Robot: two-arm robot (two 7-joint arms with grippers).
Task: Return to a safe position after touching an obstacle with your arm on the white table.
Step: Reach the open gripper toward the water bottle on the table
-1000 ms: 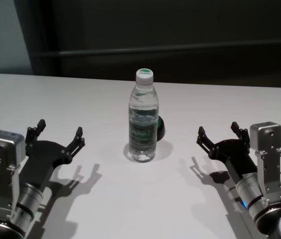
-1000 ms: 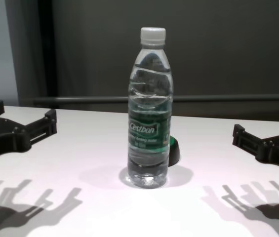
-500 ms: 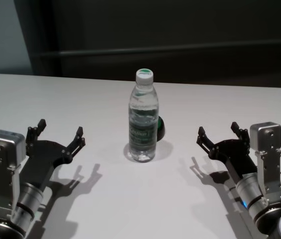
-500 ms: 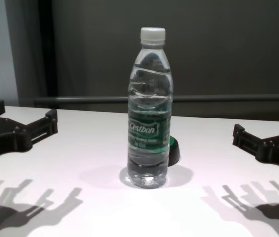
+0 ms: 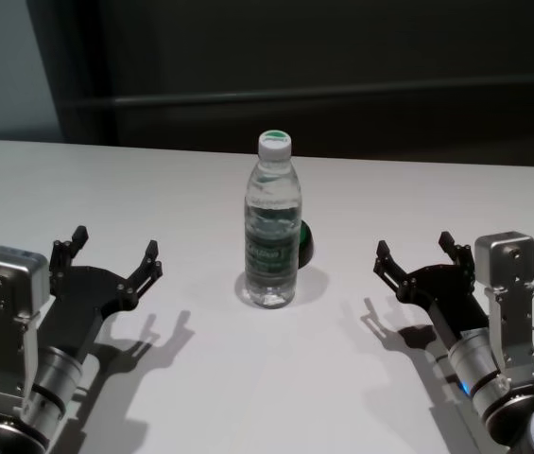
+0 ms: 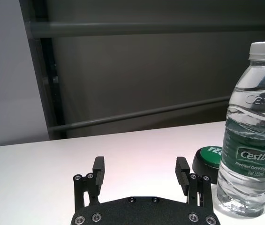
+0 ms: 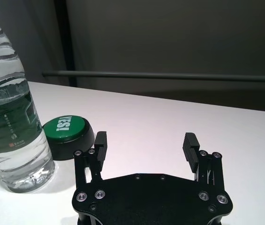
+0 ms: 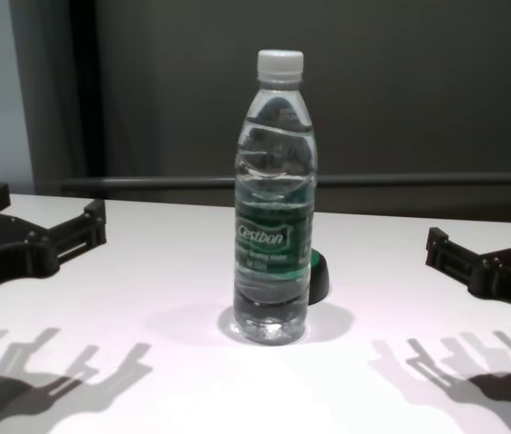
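Two grippers hover low over the white surface [image 5: 267, 378], one toward each side edge, and neither touches anything. The left gripper [image 5: 108, 257] has its fingers spread wide with nothing between them; the right gripper [image 5: 416, 253] shows the same, fingers parted and empty. Both stand well apart from the obstacle [image 5: 271, 227], a clear water bottle that stands upright about midway between the side edges of the surface, white cap on, green label round its middle. Touching or nearly touching its base on the far side, toward the right edge, sits a small black dome with a green top [image 7: 69, 131] marked "YES!".

Judged from how things lie, both arms look close to a withdrawn, safe pose already, so little of the task seems left.

The risks from here are few but real. The bottle is tall on a narrow base, and a sideways sweep of either forearm toward the middle could tip it; it would likely roll across the smooth surface. In the left wrist view the bottle stands just beside that gripper's nearer finger [image 6: 183, 174], so a turn of that wrist inward is the likeliest cause of a knock. A low move could also drag the fingertips along the surface.
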